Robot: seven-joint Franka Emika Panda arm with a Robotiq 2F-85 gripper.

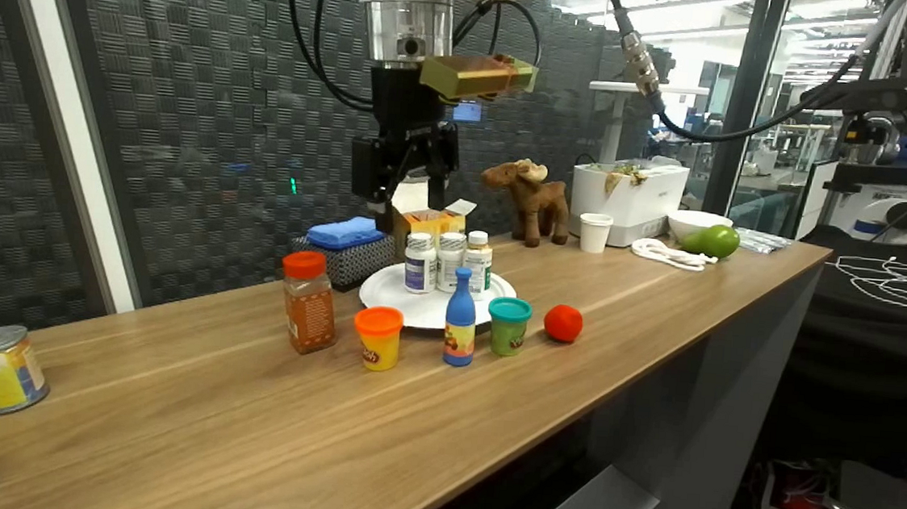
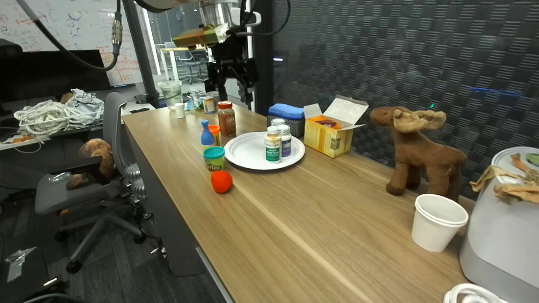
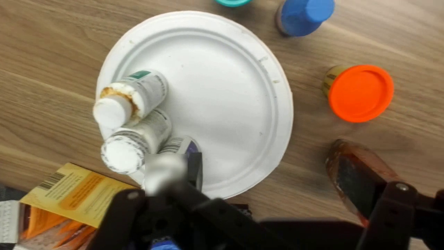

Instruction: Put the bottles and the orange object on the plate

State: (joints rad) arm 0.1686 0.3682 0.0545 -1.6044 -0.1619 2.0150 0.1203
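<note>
My gripper (image 1: 410,207) hangs above the back of the plate (image 2: 248,155), open and holding nothing. Three white bottles (image 1: 420,270) stand close together on the plate. In the wrist view, one finger (image 3: 195,170) partly covers the purple-labelled bottle; the opposite finger overlaps the reddish-brown jar (image 3: 336,156). That jar stands upright on the table beside the plate. The blue bottle (image 1: 460,328) and the green tub with a teal lid (image 1: 508,336) are at the plate's front side. What looks like the orange object, a squat yellow tub with an orange lid (image 3: 360,93), sits between jar and blue bottle.
A red ball (image 1: 563,324) lies beside the green tub. Behind the plate are an opened yellow box (image 2: 326,139) and a dark basket topped by a blue cloth (image 1: 344,232). Farther along stand a plush moose (image 2: 421,155) and a white cup (image 1: 594,235).
</note>
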